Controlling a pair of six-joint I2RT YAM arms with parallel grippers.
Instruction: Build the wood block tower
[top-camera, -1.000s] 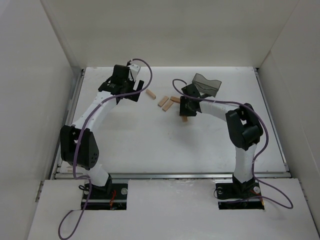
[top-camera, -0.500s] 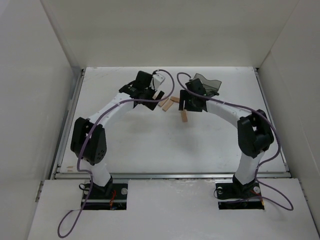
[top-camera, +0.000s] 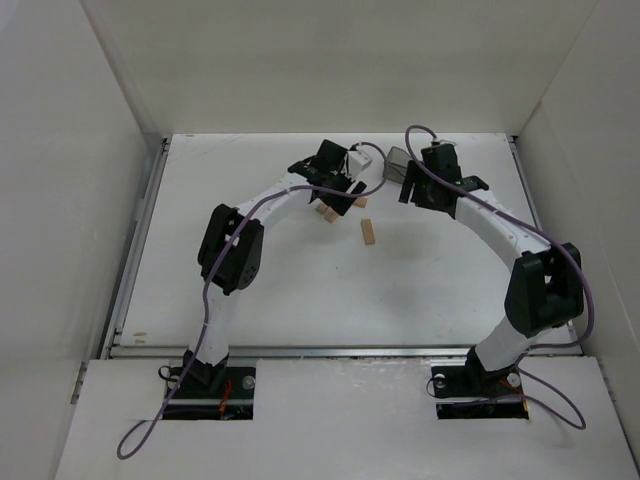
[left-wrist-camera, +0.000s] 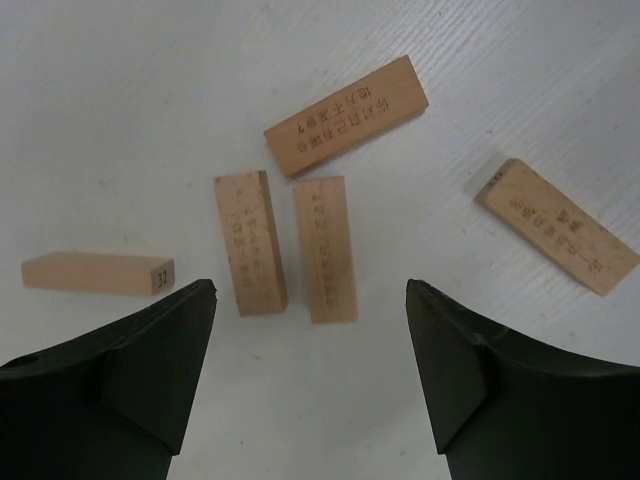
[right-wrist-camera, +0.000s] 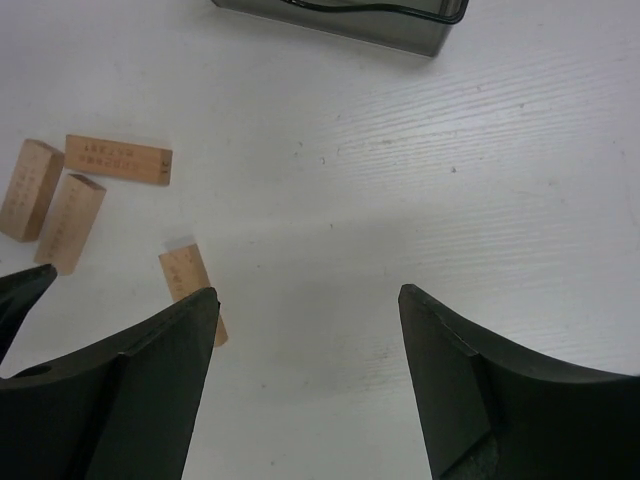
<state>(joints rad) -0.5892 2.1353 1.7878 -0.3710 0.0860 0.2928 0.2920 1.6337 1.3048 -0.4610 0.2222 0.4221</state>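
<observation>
Both claws stand apart, gripping nothing: left claw (left-wrist-camera: 310, 290) above five loose wood blocks (left-wrist-camera: 245, 240) on the tabletop (left-wrist-camera: 120, 100); right claw (right-wrist-camera: 307, 293) near the grey bin (right-wrist-camera: 395, 32) — contents hidden.

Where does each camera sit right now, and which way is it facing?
Top: above, behind the bases, looking down on the table; left arm and right arm show.
Left wrist: on the left arm, facing down at five blocks; open left hand shows.
Right wrist: on the right arm, facing down at four blocks and the bin; open right hand shows.
Shared: all see blocks; top and right wrist see the bin.
</observation>
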